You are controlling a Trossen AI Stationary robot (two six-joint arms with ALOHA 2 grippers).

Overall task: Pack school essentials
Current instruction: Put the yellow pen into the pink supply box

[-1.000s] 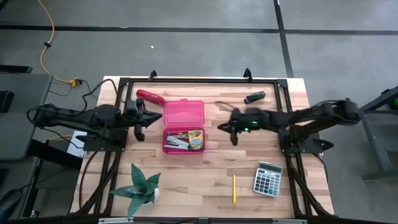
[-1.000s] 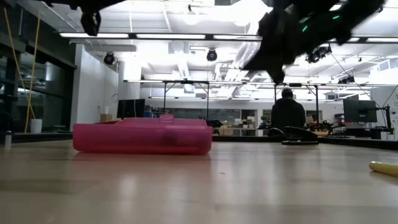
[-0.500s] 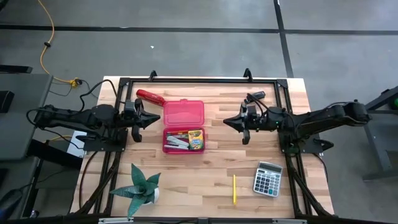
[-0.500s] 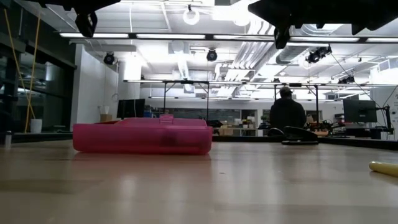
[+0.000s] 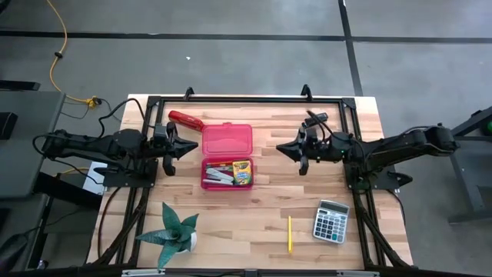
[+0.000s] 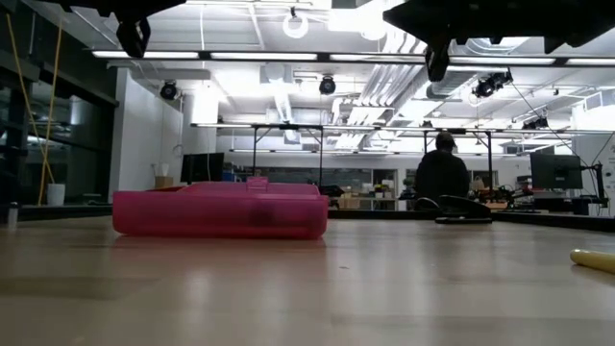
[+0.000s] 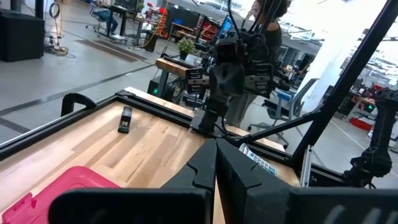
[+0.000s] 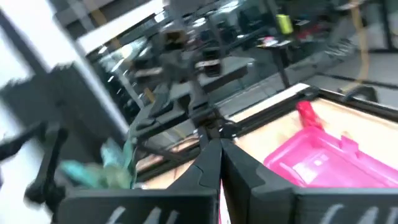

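Observation:
The pink hinged case (image 5: 227, 157) lies open near the table's middle. Its lower half holds the yellow-green crayon box (image 5: 241, 173) and small grey stationery (image 5: 219, 177). A yellow pencil (image 5: 290, 233) lies flat on the wood toward the near edge, and its end shows in the low view (image 6: 594, 258). My left gripper (image 5: 181, 146) hovers left of the case, shut and holding nothing. My right gripper (image 5: 281, 148) hovers right of the case, also shut and holding nothing. Both hang well above the table in the low view, the left gripper (image 6: 135, 37) and the right gripper (image 6: 437, 62).
A red tool (image 5: 186, 119) lies beyond the case, toward the far left. A small black object (image 5: 317, 118) lies by the far rail, behind my right arm. A calculator (image 5: 331, 221) sits near right and a green spiky plant (image 5: 174, 233) near left. A person sits in the room behind.
My right gripper has drawn back from the case toward the table's right and far side and has risen, and is still moving. The left arm and the objects have kept their places.

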